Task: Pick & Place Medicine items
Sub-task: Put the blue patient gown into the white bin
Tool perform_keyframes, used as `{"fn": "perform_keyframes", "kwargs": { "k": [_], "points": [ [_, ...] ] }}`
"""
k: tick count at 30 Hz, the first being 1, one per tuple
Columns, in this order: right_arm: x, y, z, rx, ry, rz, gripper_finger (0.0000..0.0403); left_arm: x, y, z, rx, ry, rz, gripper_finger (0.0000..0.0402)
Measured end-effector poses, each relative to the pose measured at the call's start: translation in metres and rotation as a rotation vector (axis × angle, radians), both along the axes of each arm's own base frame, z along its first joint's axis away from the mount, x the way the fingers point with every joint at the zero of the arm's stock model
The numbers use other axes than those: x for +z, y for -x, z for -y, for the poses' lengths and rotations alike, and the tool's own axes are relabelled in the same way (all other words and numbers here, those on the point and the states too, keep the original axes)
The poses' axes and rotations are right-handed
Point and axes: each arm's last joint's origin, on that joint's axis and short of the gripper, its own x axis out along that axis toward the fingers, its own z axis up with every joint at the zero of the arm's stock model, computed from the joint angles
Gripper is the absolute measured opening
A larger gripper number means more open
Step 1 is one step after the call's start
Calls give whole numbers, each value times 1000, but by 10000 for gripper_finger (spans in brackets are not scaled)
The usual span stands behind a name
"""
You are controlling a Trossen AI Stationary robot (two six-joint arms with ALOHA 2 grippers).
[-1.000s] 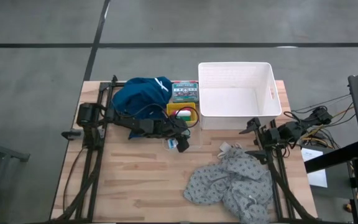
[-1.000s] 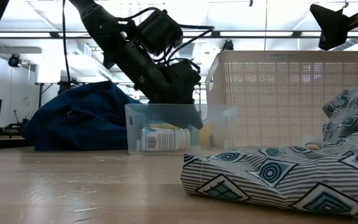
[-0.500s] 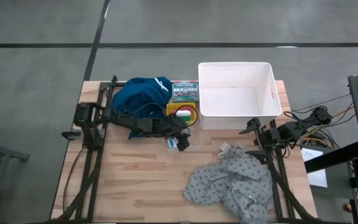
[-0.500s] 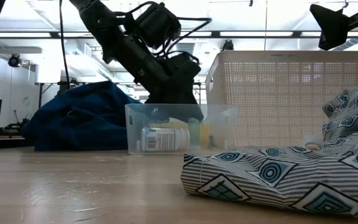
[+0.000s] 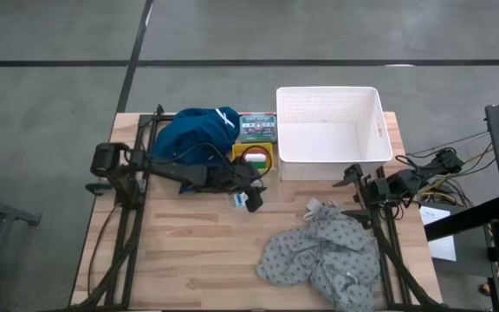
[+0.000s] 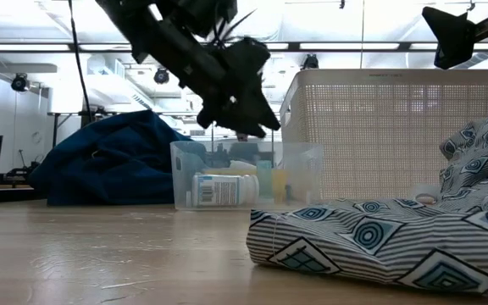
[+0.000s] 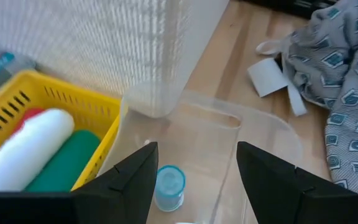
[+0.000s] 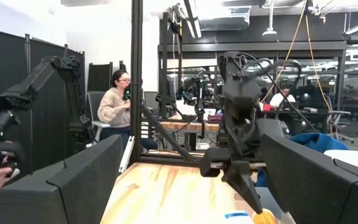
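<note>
My left gripper (image 5: 249,188) (image 7: 196,149) is open and empty. It hangs above a clear plastic tub (image 6: 244,174) (image 7: 229,143). A white-and-blue bottle (image 6: 223,188) lies on its side on the tub's floor. Just beyond the tub, a small yellow basket (image 5: 254,159) (image 7: 17,102) holds a white tube (image 7: 30,146), a green tube (image 7: 61,165) and a red one (image 7: 30,115). My right gripper (image 5: 351,186) (image 8: 190,140) waits open near the table's right edge.
A large white basket (image 5: 280,130) (image 6: 396,127) stands at the far side, right of the yellow basket. A dark blue cloth (image 5: 193,130) and a green box (image 5: 256,127) lie far left. The grey dotted cloth (image 5: 319,256) covers the near right; bare wood lies near left.
My left gripper has risen out of the clear tub and now hangs above its rim, tipped up a little. The bottle has stayed on the tub's floor. With the gripper out of the way, the tubes in the yellow basket show more fully from above.
</note>
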Motion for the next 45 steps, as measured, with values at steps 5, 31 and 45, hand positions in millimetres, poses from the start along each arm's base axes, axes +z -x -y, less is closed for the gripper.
{"fn": "perform_keyframes", "kwargs": {
  "k": [5, 31, 45],
  "points": [
    [-1, 0, 0, 0, 3, -6, 380, 12, 4, 16, -9, -69, 26, 226],
    [-2, 0, 0, 0, 8, -15, 380, 47, 27, 86, -77, -247, 117, 226],
    [-2, 0, 0, 0, 8, -15, 380, 64, 51, 131, -257, -302, 154, 226]
  ]
}}
